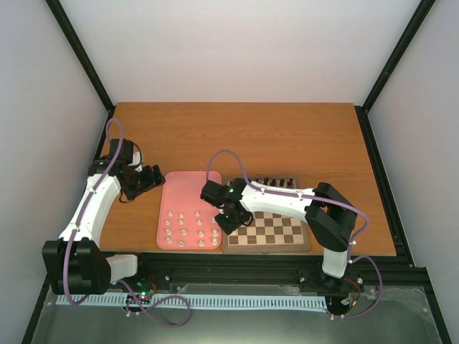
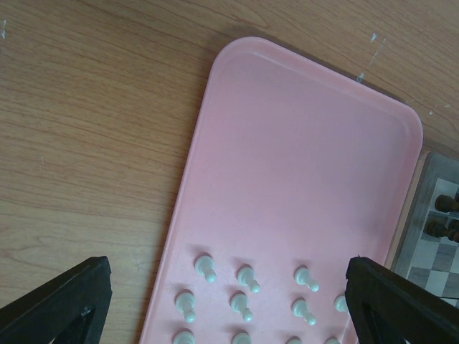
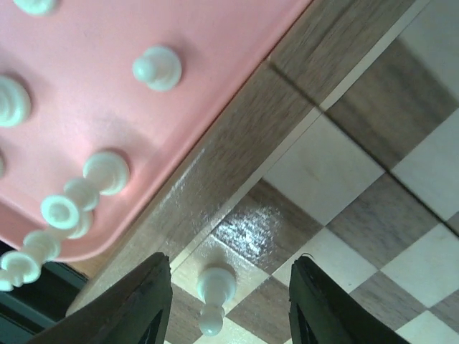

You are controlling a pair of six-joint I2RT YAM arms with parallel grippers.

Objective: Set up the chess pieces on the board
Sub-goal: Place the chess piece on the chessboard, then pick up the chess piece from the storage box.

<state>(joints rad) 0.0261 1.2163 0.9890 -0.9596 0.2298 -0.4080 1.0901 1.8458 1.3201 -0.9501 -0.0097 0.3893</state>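
Broadly, the job has barely begun. The wood-grain bench point(image 1: 287, 136) carries a pink plastic tray point(image 1: 188, 190) with rounded corners and, just beside its right edge, the board point(image 1: 276, 229), a glossy checkered square of dark brown and cream with a brown border. Dark brown pieces point(image 1: 276, 180) line the board's far row. The right tool point(image 3: 229, 290) hangs over the board's near-left corner with its jaws apart, gripping nothing. Between them one cream pawn point(image 3: 215, 290) stands upright on a square just inside the border, clear of both fingers. The left tool point(image 2: 229, 301) hovers wide open and empty near the tray's far-left corner. Nearly all the cream chess pieces point(image 1: 185, 229), tiny smooth round-headed figures, stand in rows on the tray's near half. There are probably fifteen or so, though they are too small to count surely.
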